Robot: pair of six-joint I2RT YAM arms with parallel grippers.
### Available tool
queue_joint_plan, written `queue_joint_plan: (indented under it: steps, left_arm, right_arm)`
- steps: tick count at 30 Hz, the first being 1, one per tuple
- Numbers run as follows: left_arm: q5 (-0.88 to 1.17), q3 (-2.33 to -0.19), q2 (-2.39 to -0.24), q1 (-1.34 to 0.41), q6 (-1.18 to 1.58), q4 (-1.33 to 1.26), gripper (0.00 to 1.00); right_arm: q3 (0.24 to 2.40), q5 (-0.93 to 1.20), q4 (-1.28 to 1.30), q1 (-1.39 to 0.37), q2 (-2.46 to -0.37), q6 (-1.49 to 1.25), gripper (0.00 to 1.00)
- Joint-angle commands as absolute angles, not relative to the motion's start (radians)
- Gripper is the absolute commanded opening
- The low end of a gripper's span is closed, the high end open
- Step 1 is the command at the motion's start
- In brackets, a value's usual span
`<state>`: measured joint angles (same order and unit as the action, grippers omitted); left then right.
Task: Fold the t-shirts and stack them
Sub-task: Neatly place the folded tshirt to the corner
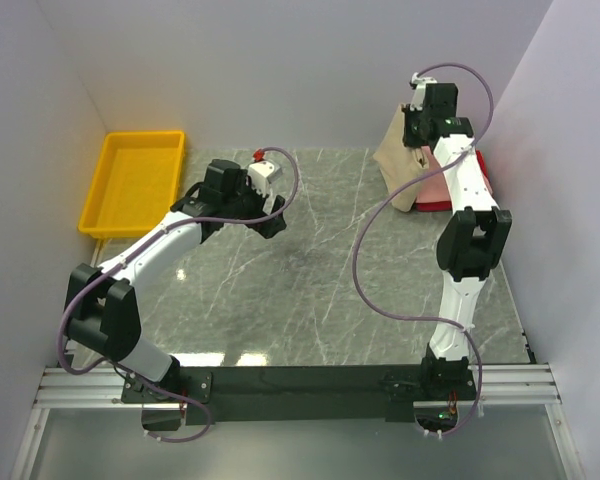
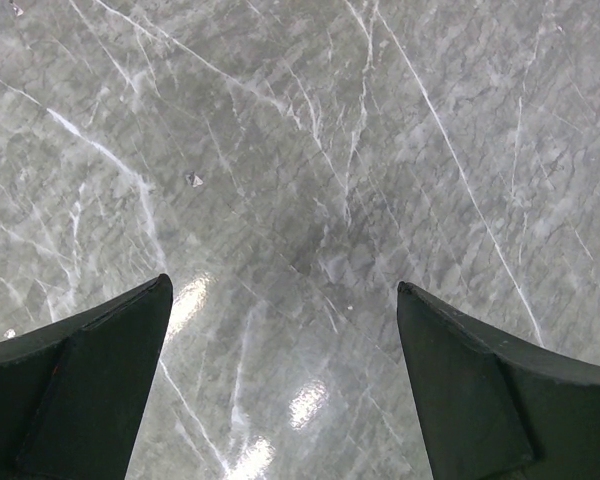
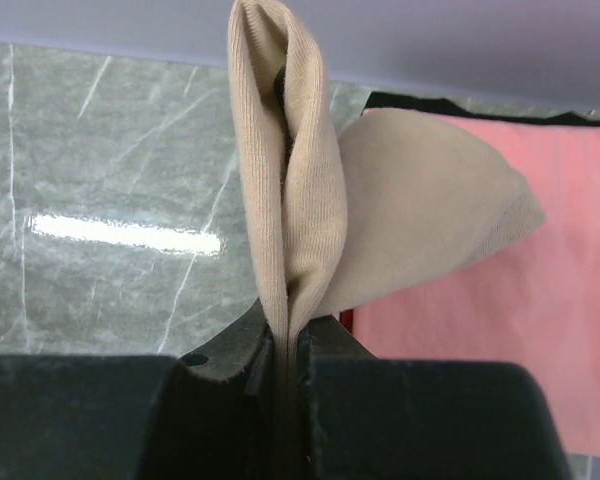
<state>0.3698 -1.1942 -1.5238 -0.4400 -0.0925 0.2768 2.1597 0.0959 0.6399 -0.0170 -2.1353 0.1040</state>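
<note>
My right gripper (image 1: pixel 421 138) is shut on the tan t-shirt (image 1: pixel 401 160) and holds it lifted at the back right, the cloth hanging from the jaws. In the right wrist view the tan t-shirt (image 3: pixel 290 200) is pinched between my fingers (image 3: pixel 290 350). Under it lies the salmon pink t-shirt (image 3: pixel 500 330), flat on the table, with a red t-shirt edge (image 1: pixel 482 165) below it. My left gripper (image 1: pixel 272 215) is open and empty over bare marble (image 2: pixel 310 200) at the middle left.
A yellow plastic bin (image 1: pixel 135 180) stands on the table's left back corner. White walls close in the back and both sides. The marble tabletop (image 1: pixel 310 280) lies between the arms.
</note>
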Motion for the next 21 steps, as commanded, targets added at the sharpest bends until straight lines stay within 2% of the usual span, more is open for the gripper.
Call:
queue_joint_plan:
  steps: [1,7,12,21]
  left_arm:
    - [0.394,-1.233,-1.539,-0.439,-0.092,0.265,0.99]
    - [0.408,-1.244,-1.551,-0.439,-0.087,0.264,0.99]
    - [0.417,-1.243,-1.562,-0.44,-0.089,0.264,0.99]
    - [0.425,-1.272,-1.603,-0.44,-0.089,0.276,1.0]
  right_arm:
    - [2.238,0.104,0.641,-0.018,-2.056,0.136,0.0]
    - [2.261,0.104,0.644,0.023,-2.065,0.19,0.0]
    - [2.378,0.152,0.699,0.048,-2.094,0.172,0.0]
    - [2.37,0.187,0.698,0.075,-2.088,0.184,0.0]
